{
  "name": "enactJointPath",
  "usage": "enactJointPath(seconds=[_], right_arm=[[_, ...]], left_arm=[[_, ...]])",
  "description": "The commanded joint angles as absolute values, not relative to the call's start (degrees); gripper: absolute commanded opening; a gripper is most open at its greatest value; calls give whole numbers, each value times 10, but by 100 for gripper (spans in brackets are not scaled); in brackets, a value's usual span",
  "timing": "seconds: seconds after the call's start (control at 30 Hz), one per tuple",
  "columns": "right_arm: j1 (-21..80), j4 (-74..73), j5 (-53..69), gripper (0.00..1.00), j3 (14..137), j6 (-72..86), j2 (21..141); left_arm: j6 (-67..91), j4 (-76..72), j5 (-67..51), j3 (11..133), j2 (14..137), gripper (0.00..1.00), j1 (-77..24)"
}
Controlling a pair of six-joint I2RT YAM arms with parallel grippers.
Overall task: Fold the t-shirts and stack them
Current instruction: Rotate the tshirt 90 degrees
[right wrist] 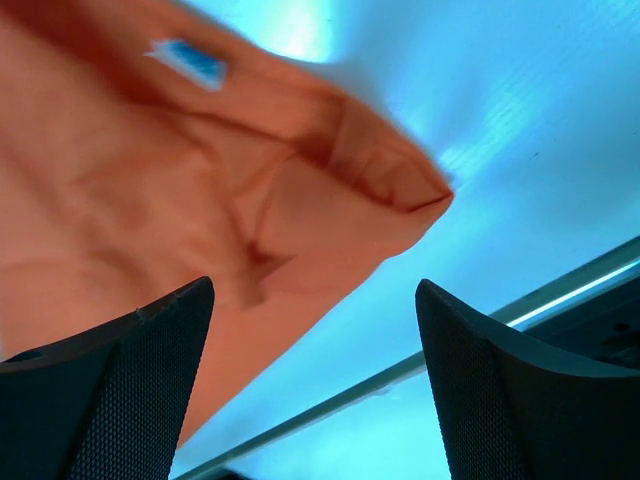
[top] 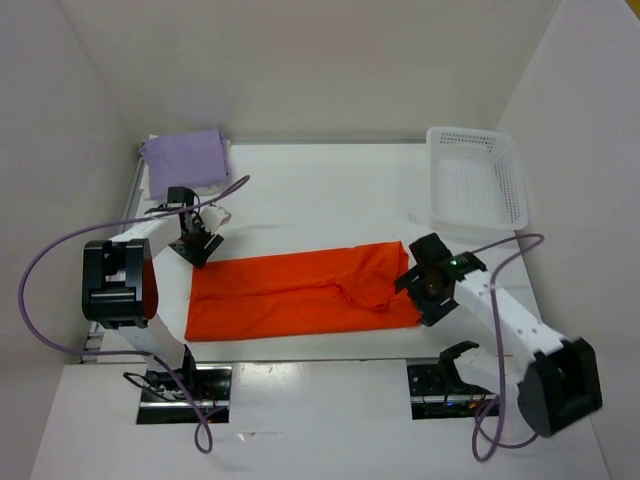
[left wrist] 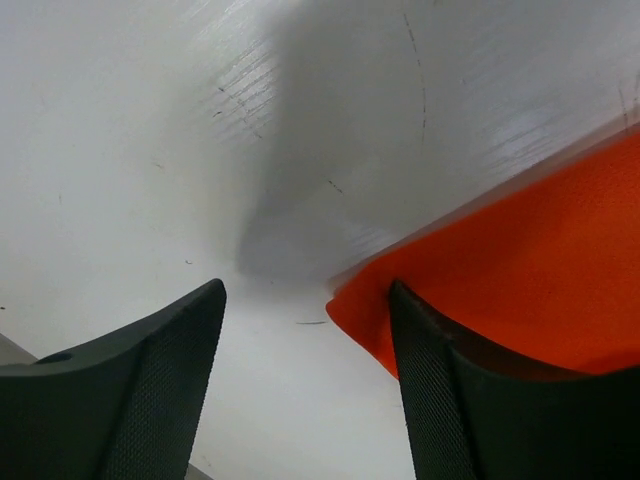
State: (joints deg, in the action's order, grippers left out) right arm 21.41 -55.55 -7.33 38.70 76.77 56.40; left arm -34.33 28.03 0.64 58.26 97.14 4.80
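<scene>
flat t-shirt [top: 300, 295] centre, basket [top: 475, 135] far right

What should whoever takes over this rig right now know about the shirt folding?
Left gripper: open, holding nothing, by the orange t-shirt's left corner.
Right gripper: open, holding nothing, over its right end.
Orange t-shirt lies mid-table as a long folded strip. Purple t-shirt sits folded at the far left corner.
Left to do: fold the orange strip shorter, then stack it with the purple one.

White mesh basket [top: 470, 132] on table's [top: 330, 200] far-right corner
</scene>
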Motion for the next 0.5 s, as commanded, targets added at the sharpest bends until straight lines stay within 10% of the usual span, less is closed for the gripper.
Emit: enactJointPath(seconds=[0.0,0.27,0.47], right_arm=[[211,-538,-48,87,403,723,652],[182,-500,-16,82,390,685,740],[177,-446,-10,43,392,650,837]], left_arm=[[-352,280,-2,585,987,72,52],[-332,273,-3,574,1005,70,91],[-332,298,-30,579,1011,70,105]])
